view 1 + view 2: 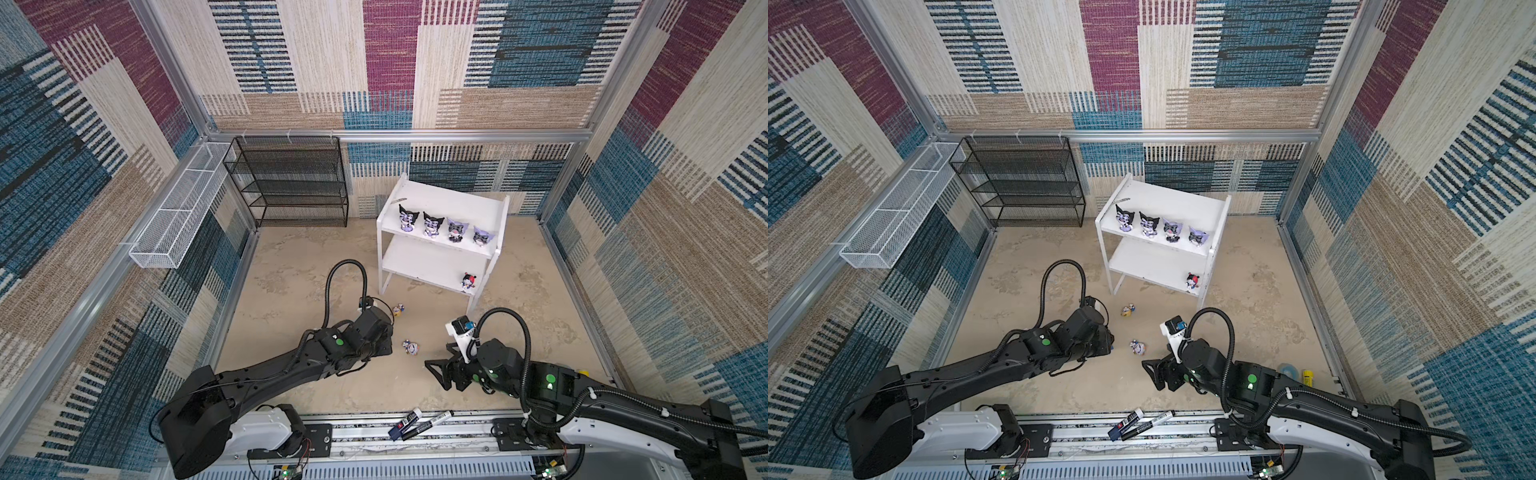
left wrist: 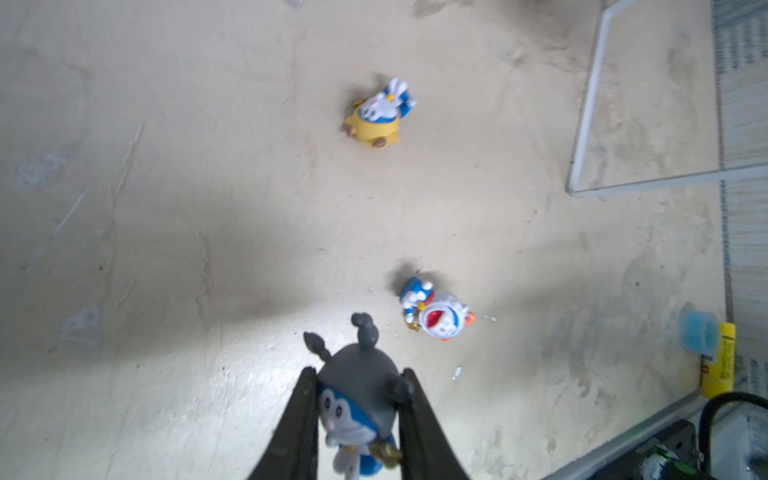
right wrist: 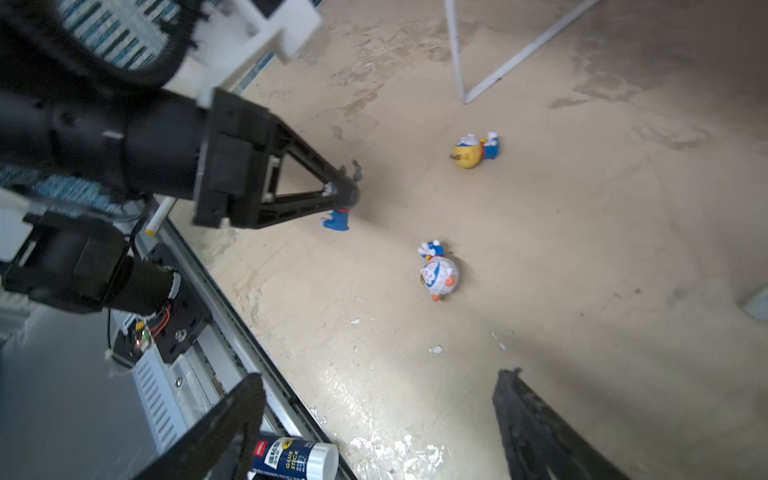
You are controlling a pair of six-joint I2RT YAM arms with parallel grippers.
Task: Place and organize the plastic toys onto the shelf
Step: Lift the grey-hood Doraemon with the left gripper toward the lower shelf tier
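The left pincer [image 2: 359, 374] is clenched on a small plastic figurine with a blue-and-white face and a dark grey antennaed hat [image 2: 357, 399], one black finger on either side of the hat. In the right wrist view the figurine's blue feet hang just under the tips, and whether they touch the beige tabletop [image 2: 166, 208] cannot be told. Just ahead of this pincer and a little to one side, a small white-hatted figurine with orange knobs [image 2: 436, 313] lies toppled, between the left pincer and the right pincer [image 3: 380, 376]. Farther ahead lies a small yellow-hatted figurine [image 2: 376, 114], also on its side. The right pincer is released, its jaws spread wide with nothing between them, and it hovers low above the tabletop, pointing toward the left pincer. A white-capped glue stick [image 3: 295, 459] lies on the front rail, apart from its fingers. Well beyond both pincers stands the white two-tier board shelf [image 1: 449, 199]. On its upper panel four larger pointed-ear hooded figurines [image 1: 433, 224] stand upright in a row. On its lower panel a small red-and-black-hatted figurine [image 1: 468, 282] stands at the end nearer the right pincer.
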